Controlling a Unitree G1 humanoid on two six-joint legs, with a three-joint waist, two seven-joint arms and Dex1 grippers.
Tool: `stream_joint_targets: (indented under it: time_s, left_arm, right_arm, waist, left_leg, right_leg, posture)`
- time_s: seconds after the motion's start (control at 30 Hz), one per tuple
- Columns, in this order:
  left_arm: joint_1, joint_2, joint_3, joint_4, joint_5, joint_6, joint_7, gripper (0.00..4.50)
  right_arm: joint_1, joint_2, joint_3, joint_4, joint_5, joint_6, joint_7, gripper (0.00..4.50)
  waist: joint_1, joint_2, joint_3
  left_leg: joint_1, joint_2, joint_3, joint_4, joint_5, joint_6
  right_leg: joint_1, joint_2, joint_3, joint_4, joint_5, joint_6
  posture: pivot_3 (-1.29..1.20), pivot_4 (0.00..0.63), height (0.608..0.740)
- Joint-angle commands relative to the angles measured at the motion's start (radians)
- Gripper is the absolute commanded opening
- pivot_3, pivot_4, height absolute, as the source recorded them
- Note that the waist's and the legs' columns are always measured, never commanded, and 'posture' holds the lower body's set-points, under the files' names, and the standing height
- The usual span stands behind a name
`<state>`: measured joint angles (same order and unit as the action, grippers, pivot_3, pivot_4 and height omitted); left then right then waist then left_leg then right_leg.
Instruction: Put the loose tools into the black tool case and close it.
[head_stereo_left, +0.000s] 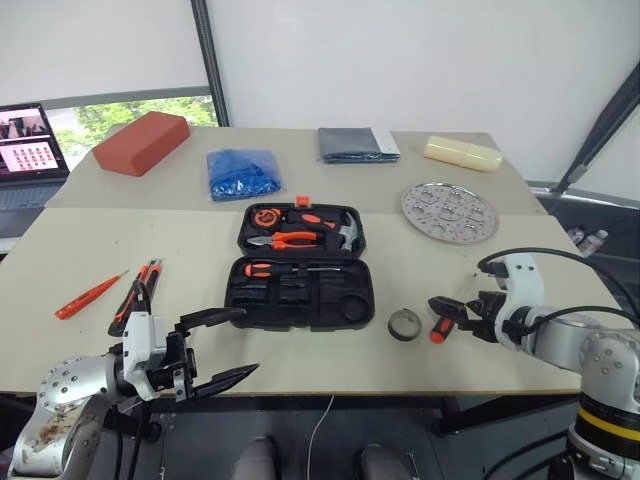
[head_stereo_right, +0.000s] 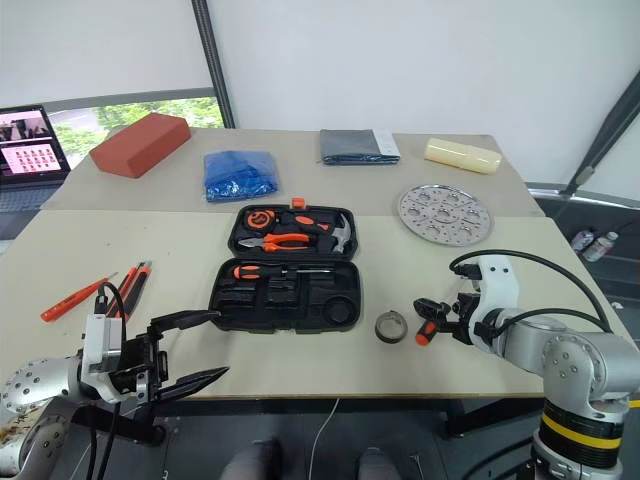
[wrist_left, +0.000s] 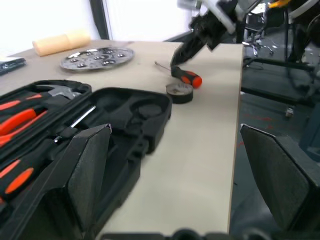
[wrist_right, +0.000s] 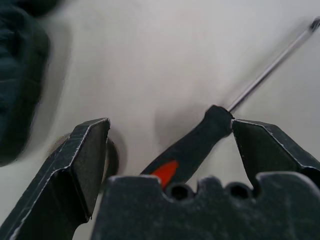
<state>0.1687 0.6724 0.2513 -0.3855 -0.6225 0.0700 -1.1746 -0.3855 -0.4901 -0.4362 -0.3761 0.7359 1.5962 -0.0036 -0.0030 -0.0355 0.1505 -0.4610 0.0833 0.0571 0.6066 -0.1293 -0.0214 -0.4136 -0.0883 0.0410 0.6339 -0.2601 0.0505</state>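
Note:
The black tool case (head_stereo_left: 300, 290) lies open in the middle of the table, with one black-and-orange screwdriver (head_stereo_left: 262, 269) in its front half. A slim orange screwdriver (head_stereo_left: 90, 296) and an orange-and-black utility knife (head_stereo_left: 135, 294) lie at the left. The dark tape roll (head_stereo_left: 404, 324) sits right of the case. Beside it lies another black-and-orange screwdriver (wrist_right: 190, 150), its handle between the fingers of my open right gripper (head_stereo_left: 445, 315). My left gripper (head_stereo_left: 248, 342) hangs open and empty over the table's front edge, in front of the case.
Pliers (head_stereo_left: 290, 240) and a hammer (head_stereo_left: 345, 233) sit in the case's back half. Along the far side lie a red-brown block (head_stereo_left: 142, 142), a blue bag (head_stereo_left: 243, 172), a grey cloth (head_stereo_left: 357, 144), a yellow block (head_stereo_left: 462, 152) and a round metal plate (head_stereo_left: 449, 211). A laptop (head_stereo_left: 30, 150) stands far left.

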Motion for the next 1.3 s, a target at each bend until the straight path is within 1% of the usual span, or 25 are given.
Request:
stream_joint_targets:
  time_s: [0.03,0.1,0.2,0.23,0.27,0.37,0.4,0.43,0.47,0.57,0.6,0.63,0.67,0.7,0.73,0.77,0.8,0.87,0.93,0.97,1.0,1.13,1.23,1.3]
  left_arm:
    - [0.016,0.004,0.002,-0.082,-0.021,0.013,0.029,4.42]
    - [0.022,0.007,0.000,-0.102,-0.022,0.017,0.038,4.42]
    - [0.024,0.006,-0.002,-0.121,-0.022,0.021,0.044,4.50]
    - [0.024,0.004,-0.005,-0.124,-0.020,0.019,0.044,4.50]
    - [0.022,0.001,-0.012,-0.126,-0.018,0.018,0.046,4.50]
    - [0.010,-0.005,-0.033,-0.113,-0.010,0.009,0.040,4.50]
    - [0.004,-0.006,-0.041,-0.106,-0.007,0.006,0.039,4.50]
    - [0.000,-0.006,-0.048,-0.100,-0.004,0.005,0.037,4.50]
    - [-0.003,-0.007,-0.053,-0.093,-0.001,0.002,0.036,4.50]
    - [-0.006,-0.012,-0.058,-0.075,0.000,0.003,0.040,4.50]
    - [-0.007,-0.025,-0.047,-0.056,0.000,0.004,0.062,4.50]
    - [-0.004,-0.032,-0.034,-0.037,-0.003,0.011,0.080,4.50]
    - [0.001,-0.039,-0.021,-0.022,-0.002,0.013,0.096,4.50]
    - [0.006,-0.049,-0.006,-0.007,-0.003,0.017,0.117,4.50]
    - [0.012,-0.058,0.006,0.002,-0.009,0.027,0.139,4.50]
    - [0.015,-0.076,0.021,0.014,-0.005,0.023,0.173,4.50]
    - [0.015,-0.095,0.035,0.028,0.003,0.018,0.211,4.50]
    - [0.022,-0.137,0.061,0.034,0.000,0.031,0.293,4.50]
    - [0.053,-0.171,0.069,0.002,-0.002,0.035,0.342,4.50]
    - [0.061,-0.179,0.070,-0.007,0.001,0.033,0.352,4.50]
    - [0.068,-0.181,0.070,-0.015,0.004,0.033,0.358,4.50]
    - [0.085,-0.160,0.069,-0.037,0.019,0.041,0.367,4.50]
    - [0.103,-0.138,0.075,-0.059,0.006,0.063,0.361,4.50]
    - [0.116,-0.133,0.079,-0.070,0.004,0.064,0.365,4.50]
  right_arm:
    - [0.000,-0.002,0.023,0.022,-0.036,0.018,-0.031,4.50]
    - [0.005,-0.016,0.039,0.036,-0.059,0.018,-0.039,4.50]
    - [0.015,-0.028,0.043,0.050,-0.061,0.018,-0.044,3.76]
    - [0.023,-0.030,0.047,0.049,-0.052,0.018,-0.043,3.46]
    - [0.029,-0.031,0.047,0.050,-0.043,0.018,-0.044,2.97]
    - [0.030,0.001,0.026,0.051,-0.035,0.018,-0.068,2.08]
    - [0.025,0.012,0.017,0.050,-0.042,0.018,-0.078,1.62]
    - [0.021,0.020,0.009,0.047,-0.052,0.018,-0.084,1.34]
    - [0.017,0.032,-0.005,0.042,-0.061,0.018,-0.092,1.15]
    - [-0.011,0.074,-0.050,0.000,-0.088,0.003,-0.075,1.09]
    - [-0.006,0.008,0.016,-0.026,-0.112,-0.135,0.008,1.09]
    - [-0.007,-0.067,0.092,-0.041,-0.136,-0.293,0.139,1.09]
    - [-0.012,-0.133,0.162,-0.049,-0.155,-0.435,0.279,1.09]
    - [-0.026,-0.186,0.228,-0.040,-0.172,-0.576,0.434,1.09]
    - [-0.047,-0.221,0.279,-0.020,-0.188,-0.681,0.556,1.09]
    - [-0.080,-0.256,0.348,0.019,-0.227,-0.774,0.642,1.09]
    - [-0.119,-0.275,0.410,0.065,-0.265,-0.864,0.723,1.09]
    - [-0.227,-0.303,0.573,0.177,-0.377,-1.028,0.887,1.09]
    - [-0.371,-0.251,0.725,0.338,-0.485,-1.181,1.019,1.09]
    - [-0.420,-0.223,0.766,0.402,-0.517,-1.232,1.055,1.09]
    - [-0.461,-0.196,0.797,0.461,-0.545,-1.265,1.079,1.09]
    - [-0.596,-0.103,0.939,0.690,-0.707,-1.286,1.116,1.09]
    - [-0.642,-0.065,0.988,0.791,-0.789,-1.348,1.132,1.09]
    - [-0.667,-0.033,1.000,0.840,-0.822,-1.375,1.132,1.09]
  waist:
    - [-0.001,0.000,0.000]
    - [-0.003,0.000,0.000]
    - [-0.003,0.000,0.000]
    - [-0.003,0.000,0.000]
    - [-0.003,0.000,0.000]
    - [-0.004,0.000,0.000]
    - [-0.004,0.000,0.000]
    - [-0.005,0.000,0.000]
    - [-0.006,-0.001,0.000]
    - [-0.010,-0.001,-0.001]
    - [-0.011,0.000,-0.001]
    - [-0.012,0.001,0.000]
    - [-0.013,0.006,0.003]
    - [-0.015,0.010,0.006]
    - [-0.019,0.012,0.007]
    - [-0.027,0.012,0.007]
    - [-0.034,0.011,0.007]
    - [-0.041,0.011,0.007]
    - [-0.045,0.010,0.007]
    - [-0.046,0.010,0.007]
    - [-0.045,0.009,0.007]
    - [-0.028,0.009,0.008]
    - [-0.011,0.009,0.008]
    - [-0.009,0.009,0.008]
  left_leg:
    - [0.000,0.000,0.000,0.000,0.000,0.000]
    - [0.000,0.000,0.001,0.002,0.000,0.000]
    - [0.003,0.000,0.000,0.005,0.000,0.000]
    - [0.005,0.000,0.000,0.006,0.000,0.000]
    - [0.005,0.000,0.001,0.006,0.000,0.000]
    - [0.005,0.000,0.002,0.007,-0.003,-0.005]
    - [0.005,0.000,0.002,0.007,-0.003,-0.005]
    - [0.005,0.000,0.002,0.007,-0.003,-0.005]
    - [0.005,0.000,0.002,0.007,-0.003,-0.005]
    - [0.005,0.000,0.002,0.007,-0.002,-0.004]
    - [0.005,0.000,0.002,0.007,-0.002,-0.003]
    - [0.005,0.000,0.002,0.007,0.002,0.002]
    - [0.004,0.000,0.002,0.007,0.002,0.002]
    - [0.003,-0.001,0.003,0.008,0.002,0.003]
    - [0.003,-0.001,0.003,0.008,0.003,0.003]
    - [0.004,-0.001,0.004,0.008,0.003,0.004]
    - [0.005,0.000,0.002,0.008,0.003,0.004]
    - [0.006,0.002,0.000,0.007,0.003,0.004]
    - [0.007,0.003,-0.002,0.006,0.003,0.004]
    - [0.007,0.003,-0.001,0.006,0.003,0.004]
    - [0.006,0.003,-0.002,0.006,0.003,0.004]
    - [0.003,0.003,-0.001,0.006,0.003,0.003]
    - [0.002,0.002,0.000,0.006,0.003,0.002]
    - [0.001,0.002,0.002,0.006,0.002,0.000]
  right_leg:
    - [0.000,0.000,0.000,0.000,0.000,0.000]
    - [0.001,-0.001,0.001,0.000,0.000,0.000]
    - [0.005,-0.001,0.000,-0.001,0.001,-0.001]
    - [0.008,-0.001,0.000,-0.002,-0.001,-0.006]
    - [0.009,-0.001,0.000,-0.003,-0.001,-0.008]
    - [0.008,-0.002,0.000,-0.004,-0.001,-0.007]
    - [0.008,-0.002,0.000,-0.004,-0.001,-0.008]
    - [0.008,-0.002,0.000,-0.004,0.000,-0.008]
    - [0.009,-0.002,0.000,-0.004,0.001,-0.009]
    - [0.009,-0.001,0.000,-0.003,0.003,-0.010]
    - [0.009,-0.001,0.001,-0.003,0.003,-0.010]
    - [0.009,-0.001,0.001,-0.003,0.003,-0.009]
    - [0.008,-0.002,0.001,-0.003,0.003,-0.009]
    - [0.007,-0.002,0.002,-0.004,0.004,-0.008]
    - [0.007,-0.003,0.004,-0.004,0.003,-0.007]
    - [0.006,-0.002,0.004,-0.004,0.002,-0.004]
    - [0.007,0.001,0.004,-0.004,0.000,-0.001]
    - [0.008,0.004,0.003,-0.003,0.000,-0.001]
    - [0.008,0.005,0.004,-0.003,0.002,0.001]
    - [0.008,0.006,0.004,-0.003,0.003,0.001]
    - [0.007,0.006,0.004,-0.002,0.005,-0.002]
    - [0.004,0.006,0.004,-0.001,0.006,-0.003]
    - [0.002,0.005,0.004,-0.002,0.006,-0.003]
    - [-0.004,0.003,0.004,-0.002,0.006,-0.003]
  posture:
    - [0.00,0.150,0.740]
    - [0.00,0.150,0.740]
    - [0.00,0.150,0.740]
    - [0.00,0.150,0.740]
    - [0.00,0.150,0.740]
    - [0.00,0.150,0.740]
    - [0.00,0.150,0.740]
    - [0.00,0.150,0.740]
    - [0.00,0.150,0.740]
    - [0.00,0.150,0.740]
    - [0.00,0.150,0.740]
    - [0.00,0.150,0.740]
    - [0.00,0.150,0.740]
    - [0.00,0.150,0.740]
    - [0.00,0.150,0.740]
    - [0.00,0.150,0.740]
    - [0.00,0.150,0.740]
    - [0.00,0.150,0.740]
    - [0.00,0.150,0.740]
    - [0.00,0.150,0.740]
    - [0.00,0.150,0.740]
    - [0.00,0.150,0.740]
    - [0.00,0.150,0.740]
    - [0.00,0.150,0.740]
